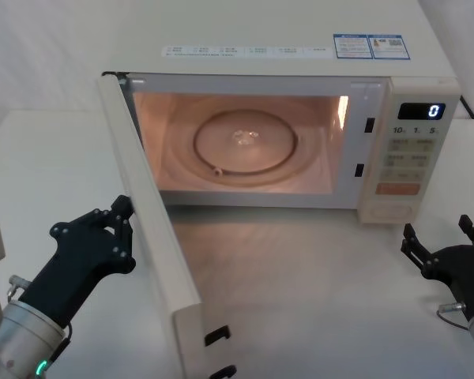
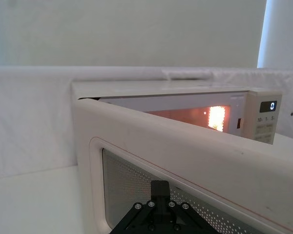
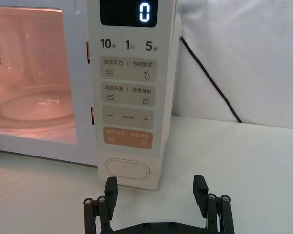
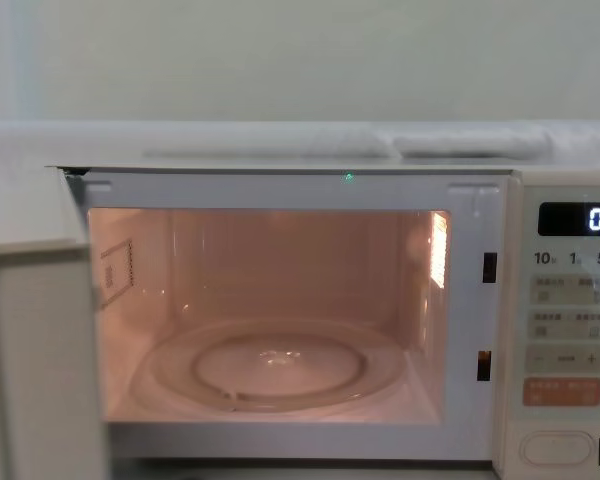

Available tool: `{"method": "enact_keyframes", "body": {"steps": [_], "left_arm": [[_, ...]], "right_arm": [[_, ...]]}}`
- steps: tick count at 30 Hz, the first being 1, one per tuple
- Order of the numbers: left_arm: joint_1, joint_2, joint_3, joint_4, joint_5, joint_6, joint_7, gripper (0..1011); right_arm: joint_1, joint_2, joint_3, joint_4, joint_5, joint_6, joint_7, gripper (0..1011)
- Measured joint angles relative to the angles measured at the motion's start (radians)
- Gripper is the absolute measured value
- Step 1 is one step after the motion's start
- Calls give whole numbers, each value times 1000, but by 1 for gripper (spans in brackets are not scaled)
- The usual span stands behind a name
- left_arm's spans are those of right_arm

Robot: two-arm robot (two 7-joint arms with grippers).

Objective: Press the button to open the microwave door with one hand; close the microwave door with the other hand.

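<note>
The large cream microwave door with its dark perforated window [image 1: 146, 229] stands swung wide open on its left hinge, projecting toward the robot, and the lit cavity with the round glass turntable [image 1: 245, 142] is exposed. The opening step looks done; closing remains.

The left black angular gripper [image 1: 120, 229] sits just beside the door's outer face, its fingertips at or nearly touching the panel; whether its fingers are parted or together I cannot tell. The right black angular gripper [image 1: 442, 241] hovers over the white table [image 1: 300, 284], fingers spread and holding nothing, near the wide cream pill-shaped button [image 1: 395, 212] at the foot of the control panel but apart from it.

The door is probably a rigid, light panel that swings freely on its hinge, with a smooth, slippery skin. It needs no grasp: a flat push on the outer face toward the free edge, away from the hinge, should give the best leverage, with a firm finish so the latch hooks [image 1: 218, 335] catch.

The left wrist view shows the door's outer face and thin orange outline, which the head view sees edge-on. The right wrist view shows the button close up with spread fingers [image 3: 110, 187] before it. The chest view looks straight into the cavity
</note>
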Motion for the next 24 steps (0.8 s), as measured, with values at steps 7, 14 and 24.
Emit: {"method": "enact_keyframes", "body": {"steps": [7, 14, 24], "left_arm": [[3, 6, 9, -8, 4, -16, -5, 0], [6, 12, 18, -14, 11, -26, -9, 0], [7, 17, 28, -18, 27, -32, -9, 0]], "right_arm": [[0, 0, 0, 0, 0, 0, 0, 1002], [0, 0, 0, 0, 0, 0, 0, 1002], [0, 0, 0, 0, 0, 0, 0, 1002]]}}
